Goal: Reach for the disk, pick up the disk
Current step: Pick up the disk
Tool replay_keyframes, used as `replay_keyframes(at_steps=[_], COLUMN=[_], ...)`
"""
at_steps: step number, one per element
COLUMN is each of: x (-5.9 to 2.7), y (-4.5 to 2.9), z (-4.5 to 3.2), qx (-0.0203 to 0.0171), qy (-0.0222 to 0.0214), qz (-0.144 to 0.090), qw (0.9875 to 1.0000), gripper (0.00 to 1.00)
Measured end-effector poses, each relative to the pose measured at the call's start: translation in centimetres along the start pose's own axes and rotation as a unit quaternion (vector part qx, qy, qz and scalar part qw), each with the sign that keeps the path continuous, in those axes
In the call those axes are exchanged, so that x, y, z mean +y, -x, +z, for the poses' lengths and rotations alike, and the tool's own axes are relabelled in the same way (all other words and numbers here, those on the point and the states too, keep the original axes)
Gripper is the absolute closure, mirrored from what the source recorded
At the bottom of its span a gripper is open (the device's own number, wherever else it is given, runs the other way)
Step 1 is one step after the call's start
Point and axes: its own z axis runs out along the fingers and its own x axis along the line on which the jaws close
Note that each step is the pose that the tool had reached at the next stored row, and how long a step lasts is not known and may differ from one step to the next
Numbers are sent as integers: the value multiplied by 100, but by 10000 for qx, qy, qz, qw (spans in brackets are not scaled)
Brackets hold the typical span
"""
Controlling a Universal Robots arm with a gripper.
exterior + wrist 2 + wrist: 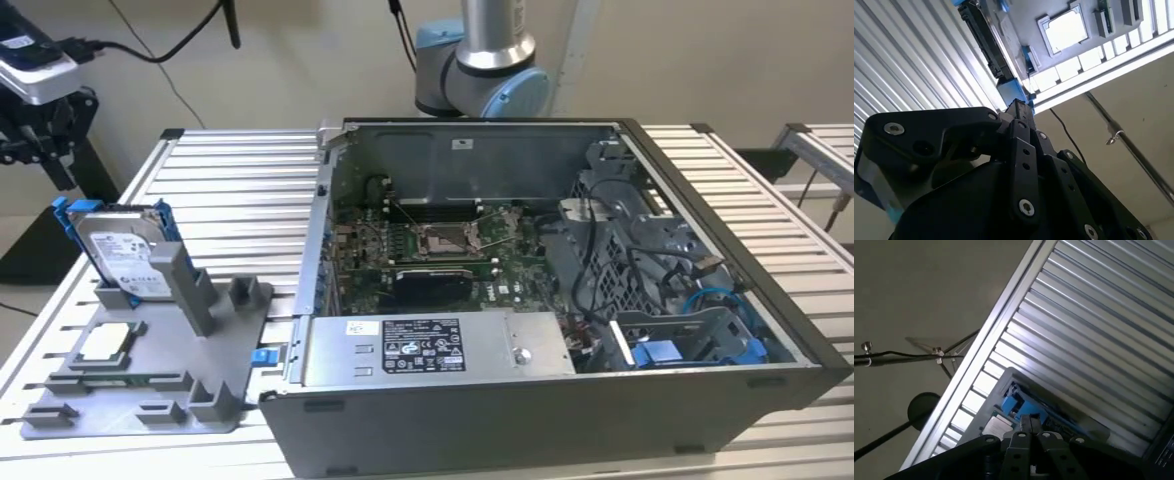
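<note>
The disk (123, 252) stands upright on edge in a grey holder (200, 300), blue rails along its sides, ahead of the jaw tips and clear of them. The gripper (56, 160) hangs above it, towards the exterior view's left; its jaws look closed together with nothing between them. In both wrist views a blue rail shows just past the tips. The second wrist view adds the square chip (1066, 29) lying flat in the same holder, farther beyond the jaws. The exterior view shows the label on the drive, the slatted table (227, 170) and the open computer case (534, 420) well off to the far side of the holder. Nothing lies between jaws and disk.
</note>
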Motion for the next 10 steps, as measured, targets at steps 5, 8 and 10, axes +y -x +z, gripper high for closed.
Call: replay_keyframes(at_steps=[5,8,10], x=[1,0,0], y=[0,0,0], z=[0,0,0], qx=[17,27,36], qy=[0,-1,-2], qz=[-446,-721,-929], qw=[9990,9974,9957], gripper=[100,100,100])
